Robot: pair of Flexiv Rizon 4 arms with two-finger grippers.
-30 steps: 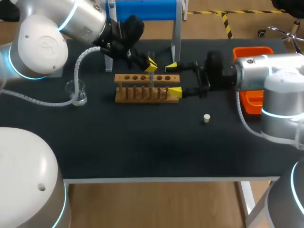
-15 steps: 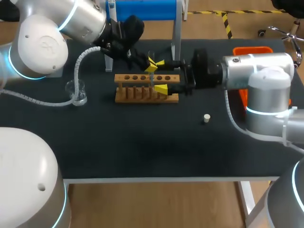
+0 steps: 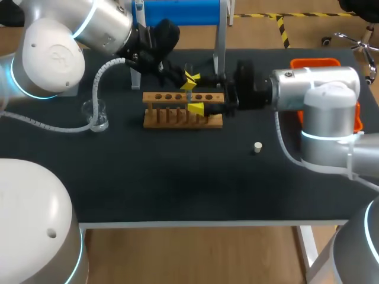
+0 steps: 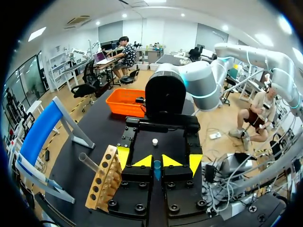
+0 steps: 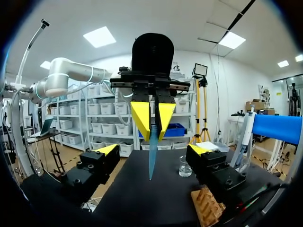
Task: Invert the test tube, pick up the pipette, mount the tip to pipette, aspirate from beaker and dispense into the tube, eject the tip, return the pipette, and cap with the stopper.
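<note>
Left gripper pinches the pipette tip (apparently hanging upright); right gripper, spread wide, flanks it.

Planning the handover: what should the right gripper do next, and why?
Probably shut the right gripper on the pipette tip: its open fingers stand on either side of the tip, which the left gripper holds by one end.

Over the rear middle of the surface: left pincer pinched on a pipette tip, fingers pointing down; right pincer level, spread wide, a finger either side.
</note>
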